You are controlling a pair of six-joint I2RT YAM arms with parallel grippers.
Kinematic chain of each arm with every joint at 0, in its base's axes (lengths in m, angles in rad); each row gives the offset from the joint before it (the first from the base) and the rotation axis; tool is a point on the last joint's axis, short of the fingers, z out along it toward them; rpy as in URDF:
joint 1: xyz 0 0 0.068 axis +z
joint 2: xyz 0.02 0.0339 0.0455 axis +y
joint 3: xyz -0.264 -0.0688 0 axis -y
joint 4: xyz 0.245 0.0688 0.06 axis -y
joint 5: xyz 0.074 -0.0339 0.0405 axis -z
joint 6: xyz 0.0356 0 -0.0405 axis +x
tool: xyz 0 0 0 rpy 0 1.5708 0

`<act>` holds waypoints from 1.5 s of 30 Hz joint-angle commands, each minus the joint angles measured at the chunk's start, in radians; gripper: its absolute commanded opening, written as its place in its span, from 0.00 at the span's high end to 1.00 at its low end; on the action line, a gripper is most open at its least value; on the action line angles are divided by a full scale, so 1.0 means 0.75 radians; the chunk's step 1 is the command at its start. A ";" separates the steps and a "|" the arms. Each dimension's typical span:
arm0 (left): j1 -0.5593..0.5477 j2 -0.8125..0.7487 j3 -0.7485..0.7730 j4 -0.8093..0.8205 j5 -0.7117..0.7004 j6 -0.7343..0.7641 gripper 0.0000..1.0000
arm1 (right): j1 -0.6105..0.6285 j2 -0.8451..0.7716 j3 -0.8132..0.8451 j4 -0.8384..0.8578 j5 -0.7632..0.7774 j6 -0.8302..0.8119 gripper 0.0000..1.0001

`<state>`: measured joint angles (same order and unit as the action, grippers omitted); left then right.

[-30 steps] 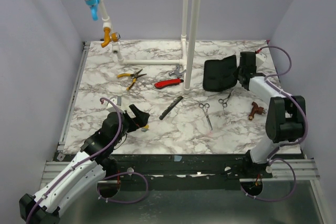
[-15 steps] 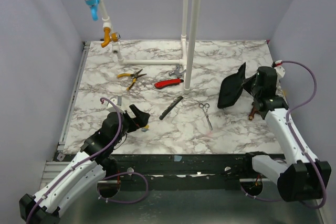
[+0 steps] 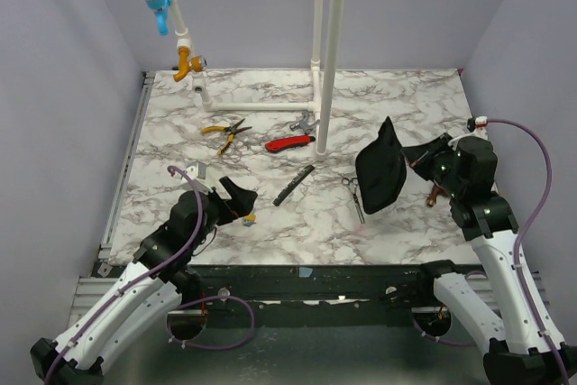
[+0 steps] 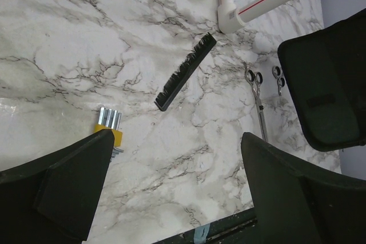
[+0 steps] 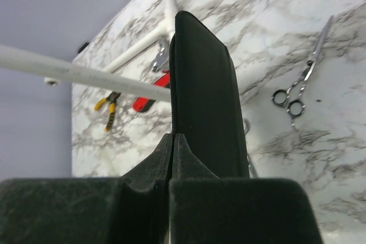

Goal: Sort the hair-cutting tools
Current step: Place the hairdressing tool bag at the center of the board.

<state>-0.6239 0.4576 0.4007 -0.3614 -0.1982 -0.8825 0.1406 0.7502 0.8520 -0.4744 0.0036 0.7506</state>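
A long black comb point(image 3: 294, 185) point(image 4: 185, 72) lies mid-table. Silver scissors point(image 3: 352, 193) point(image 4: 255, 92) lie right of it, partly hidden in the top view by a black zip pouch point(image 3: 380, 178) point(image 4: 329, 90) point(image 5: 206, 95). A second, smaller pair of scissors point(image 4: 278, 78) point(image 5: 303, 78) lies beside them. My right gripper point(image 3: 416, 161) point(image 5: 176, 138) is shut on the pouch's zipper edge and holds it tilted above the table. My left gripper point(image 3: 236, 197) point(image 4: 177, 135) hovers open over bare marble at the front left, nothing between its fingers.
Yellow-handled pliers point(image 3: 226, 132), a red-handled tool point(image 3: 289, 142) and a small silver fitting point(image 3: 304, 122) lie toward the back. A yellow hex-key set point(image 4: 108, 127) sits by my left finger. A brown piece point(image 3: 439, 192) lies at the right. White pipes point(image 3: 329, 51) rise mid-back.
My right arm has lifted the black pouch from the back right and swung it forward and left, over the scissors. My left arm has barely shifted.
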 commanded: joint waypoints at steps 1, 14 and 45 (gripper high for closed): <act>0.005 -0.040 0.047 -0.058 -0.007 0.011 0.05 | 0.038 -0.056 -0.013 -0.044 -0.251 0.109 0.99; 0.005 -0.043 -0.012 -0.036 0.082 -0.080 0.05 | 0.084 -0.223 -0.230 -0.040 -0.392 0.242 0.99; -0.025 0.139 -0.209 0.260 0.228 -0.140 0.05 | 0.133 -0.091 -0.693 0.081 -0.255 0.120 0.40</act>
<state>-0.6266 0.5236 0.2481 -0.2329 -0.0589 -0.9955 0.2192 0.6174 0.3573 -0.4717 -0.2176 0.8665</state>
